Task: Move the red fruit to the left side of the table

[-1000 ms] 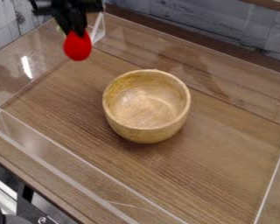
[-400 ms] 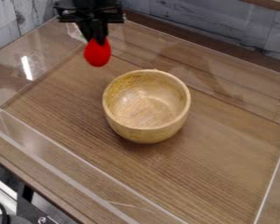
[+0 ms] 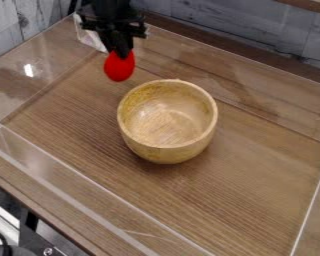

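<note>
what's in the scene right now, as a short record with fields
gripper: at the top of the view, shut on the red fruit
red fruit: held below the gripper, beyond the bowl's far rim
bowl: light wood, round, nothing visible inside
table: brown wood grain, bowl resting on it

The 1 red toy fruit, small, rounded and glossy bright red, hangs upright with its narrower end up, near the rim of the round wooden bowl and up-left of it in the view. Its top is hidden. The table has a brown wood-grain top with see-through walls along its edges.
</note>
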Tool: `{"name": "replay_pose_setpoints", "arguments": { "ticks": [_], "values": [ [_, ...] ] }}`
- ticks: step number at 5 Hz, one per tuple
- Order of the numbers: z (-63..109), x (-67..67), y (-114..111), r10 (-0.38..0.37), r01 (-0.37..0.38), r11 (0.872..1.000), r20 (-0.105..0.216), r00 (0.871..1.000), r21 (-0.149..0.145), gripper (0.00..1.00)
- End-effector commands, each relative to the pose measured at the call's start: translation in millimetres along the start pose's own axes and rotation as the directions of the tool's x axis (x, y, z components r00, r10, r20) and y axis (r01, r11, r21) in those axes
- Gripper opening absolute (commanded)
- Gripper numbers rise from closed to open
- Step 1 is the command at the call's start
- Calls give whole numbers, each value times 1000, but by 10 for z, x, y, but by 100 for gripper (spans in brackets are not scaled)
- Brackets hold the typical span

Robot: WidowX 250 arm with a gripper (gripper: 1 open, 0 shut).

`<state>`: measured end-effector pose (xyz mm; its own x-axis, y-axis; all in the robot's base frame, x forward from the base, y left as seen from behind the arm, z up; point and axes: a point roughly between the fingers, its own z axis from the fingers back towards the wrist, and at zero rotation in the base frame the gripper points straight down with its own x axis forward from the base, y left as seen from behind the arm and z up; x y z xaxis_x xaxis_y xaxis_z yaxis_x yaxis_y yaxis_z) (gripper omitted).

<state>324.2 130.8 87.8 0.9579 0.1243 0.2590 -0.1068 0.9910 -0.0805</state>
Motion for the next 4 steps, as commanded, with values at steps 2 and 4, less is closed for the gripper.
{"name": "replay_pose_setpoints", "arguments": {
  "ticks": [2,4],
  "values": [
    [-38,178,225,11,-13,999,52,999,35,0],
    [-110,188,470,73,-76,996,54,996,55,0]
  ]
}}
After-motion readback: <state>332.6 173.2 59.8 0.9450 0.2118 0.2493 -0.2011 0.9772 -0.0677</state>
